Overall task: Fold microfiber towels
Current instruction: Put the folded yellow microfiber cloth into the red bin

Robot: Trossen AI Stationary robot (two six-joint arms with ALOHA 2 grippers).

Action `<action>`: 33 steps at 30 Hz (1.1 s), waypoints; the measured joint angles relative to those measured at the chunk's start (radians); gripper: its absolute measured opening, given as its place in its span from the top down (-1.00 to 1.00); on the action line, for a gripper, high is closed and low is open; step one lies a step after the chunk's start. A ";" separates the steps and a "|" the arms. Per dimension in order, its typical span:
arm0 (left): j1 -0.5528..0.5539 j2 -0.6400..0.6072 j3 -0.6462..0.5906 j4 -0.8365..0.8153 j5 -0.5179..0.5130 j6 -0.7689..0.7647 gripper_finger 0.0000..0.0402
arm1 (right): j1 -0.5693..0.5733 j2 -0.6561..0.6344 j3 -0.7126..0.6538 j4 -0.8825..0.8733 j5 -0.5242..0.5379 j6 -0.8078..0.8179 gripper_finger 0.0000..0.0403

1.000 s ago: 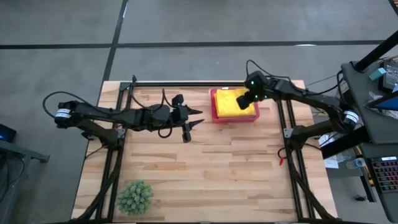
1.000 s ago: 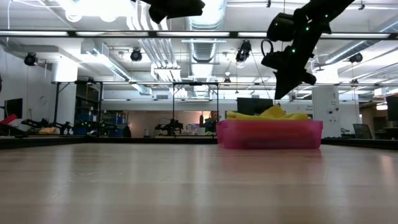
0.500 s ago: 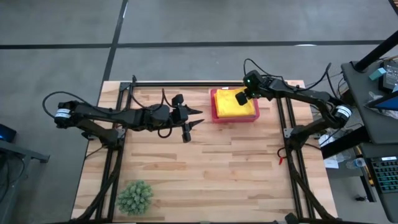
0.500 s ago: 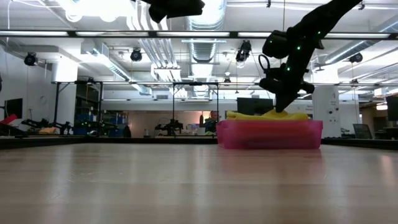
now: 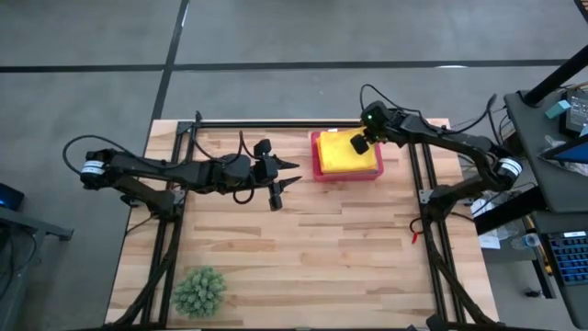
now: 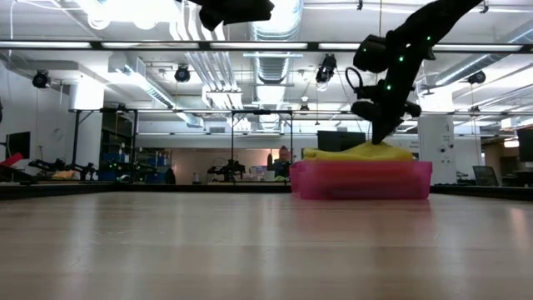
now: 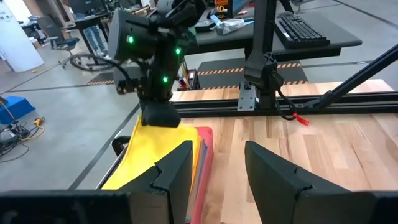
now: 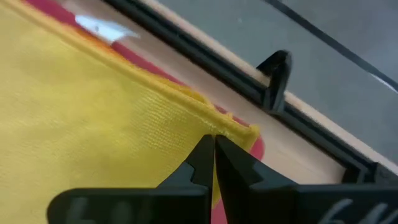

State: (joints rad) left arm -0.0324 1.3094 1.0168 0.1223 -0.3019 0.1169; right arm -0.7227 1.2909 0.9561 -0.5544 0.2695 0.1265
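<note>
A yellow microfiber towel [image 5: 344,158] lies on top inside the pink tray [image 5: 317,167] at the table's far side, right of the middle. My right gripper [image 5: 357,144] is shut, its tips down on the towel near the tray's far right corner; the low view shows the right gripper [image 6: 381,139] meeting the top of the yellow heap [image 6: 354,153]. My left gripper [image 5: 290,175] hangs open above the table's middle, left of the tray, pointing at it with nothing between its fingers [image 7: 177,171]. My right gripper touches the yellow towel with its shut fingertips [image 8: 213,148] at the hemmed edge [image 8: 231,124], close to one corner. The fingers come slanting down from the table's right. No cloth shows between them. The towel lies flat in the tray.
A spiky green plant ball [image 5: 199,291] sits near the table's front left corner. Black frame rails run along the far edge [image 5: 276,122] and down both sides. Bare wood [image 5: 349,248] stretches in front of the tray.
My right gripper, shut throughout, has come down onto the yellow towel near the tray's far right corner, tipping its fingers more steeply downward. The towel has kept its place.
</note>
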 joint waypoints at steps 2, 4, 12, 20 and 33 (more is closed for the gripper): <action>0.000 0.000 0.000 0.000 0.000 0.000 0.34 | 0.000 -0.020 0.013 -0.013 0.004 0.003 0.96; 0.000 0.000 0.000 0.000 -0.002 0.000 0.34 | 0.001 -0.038 0.022 -0.024 -0.003 0.013 0.96; 0.000 0.000 0.000 0.002 -0.003 -0.002 0.34 | 0.008 -0.054 0.019 -0.029 -0.032 0.019 0.96; 0.001 0.004 0.000 0.007 -0.021 -0.005 0.34 | 0.008 -0.049 0.018 -0.027 0.027 -0.008 0.96; 0.059 0.168 0.033 0.036 -0.018 -0.009 0.34 | 0.009 -0.138 -0.007 -0.030 -0.094 0.014 0.96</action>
State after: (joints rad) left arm 0.0263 1.4776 1.0499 0.1581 -0.3196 0.1083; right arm -0.7136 1.1533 0.9487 -0.5847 0.1755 0.1404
